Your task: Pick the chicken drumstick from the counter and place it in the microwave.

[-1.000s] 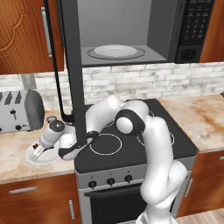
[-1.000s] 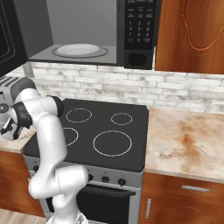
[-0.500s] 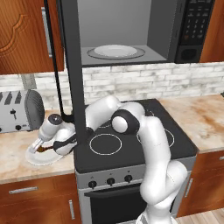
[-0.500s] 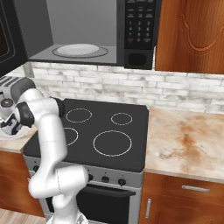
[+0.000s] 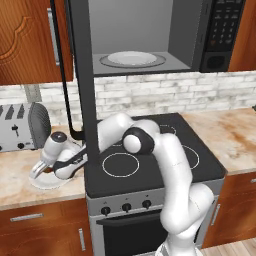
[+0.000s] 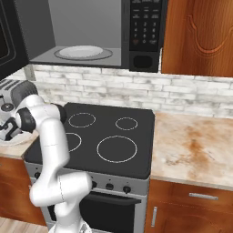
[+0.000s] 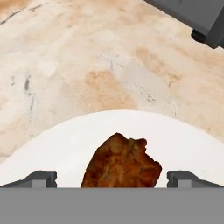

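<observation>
- Left base view: The white arm (image 5: pixel 165 165) has dipped lower over the white plate (image 5: pixel 45 180) than it was a moment ago. The gripper (image 5: pixel 42 172) now hangs right at the plate, on the speckled tan counter (image 5: pixel 30 192) beside the silver toaster (image 5: pixel 22 127). I think it is getting ready to grab. The microwave (image 5: pixel 135 37) above is open, with a round glass tray inside.
- Right base view: The arm bends far to the left, and its hand sits low at the plate (image 6: pixel 13 140) by the black stove (image 6: pixel 104 136). The stove is flat and smooth, with white rings. The wall is pale brick.
- Hand view: The chicken drumstick (image 7: pixel 122 164) lies on the smooth white plate (image 7: pixel 57 148), right between the two dark fingertips (image 7: pixel 41 178). It is lumpy and reddish brown. The fingers are spread wide and hold nothing yet. The stone counter (image 7: pixel 87 61) around the plate is blotchy beige.
</observation>
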{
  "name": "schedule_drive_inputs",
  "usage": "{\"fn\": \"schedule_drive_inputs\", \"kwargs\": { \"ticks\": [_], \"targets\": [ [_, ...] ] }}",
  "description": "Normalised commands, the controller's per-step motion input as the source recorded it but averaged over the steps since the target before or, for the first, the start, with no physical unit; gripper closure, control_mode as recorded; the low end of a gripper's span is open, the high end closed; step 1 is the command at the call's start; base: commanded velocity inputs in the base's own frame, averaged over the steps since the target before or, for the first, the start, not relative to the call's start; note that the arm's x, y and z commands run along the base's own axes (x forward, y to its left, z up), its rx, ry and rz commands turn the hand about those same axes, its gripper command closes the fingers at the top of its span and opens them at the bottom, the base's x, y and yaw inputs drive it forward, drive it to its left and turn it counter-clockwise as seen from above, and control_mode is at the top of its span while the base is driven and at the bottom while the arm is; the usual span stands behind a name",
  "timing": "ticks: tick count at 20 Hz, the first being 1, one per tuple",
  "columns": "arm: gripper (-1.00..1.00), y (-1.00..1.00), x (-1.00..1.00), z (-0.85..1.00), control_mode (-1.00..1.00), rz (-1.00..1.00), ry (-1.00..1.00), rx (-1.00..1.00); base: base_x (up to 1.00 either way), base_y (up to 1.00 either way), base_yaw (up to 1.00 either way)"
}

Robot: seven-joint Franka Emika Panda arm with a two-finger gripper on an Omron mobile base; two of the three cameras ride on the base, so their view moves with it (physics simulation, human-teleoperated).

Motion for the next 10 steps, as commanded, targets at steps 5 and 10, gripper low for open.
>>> {"fn": "schedule_drive_inputs", "kwargs": {
  "ticks": [5, 10],
  "targets": [
    [1.00, 0.00, -0.22, -0.24, -1.00, -0.09, 0.10, 0.00, 0.00, 0.00, 0.00],
    [1.00, -0.15, -0.26, -0.12, -1.00, -0.10, 0.08, 0.00, 0.00, 0.00, 0.00]
  ]
}}
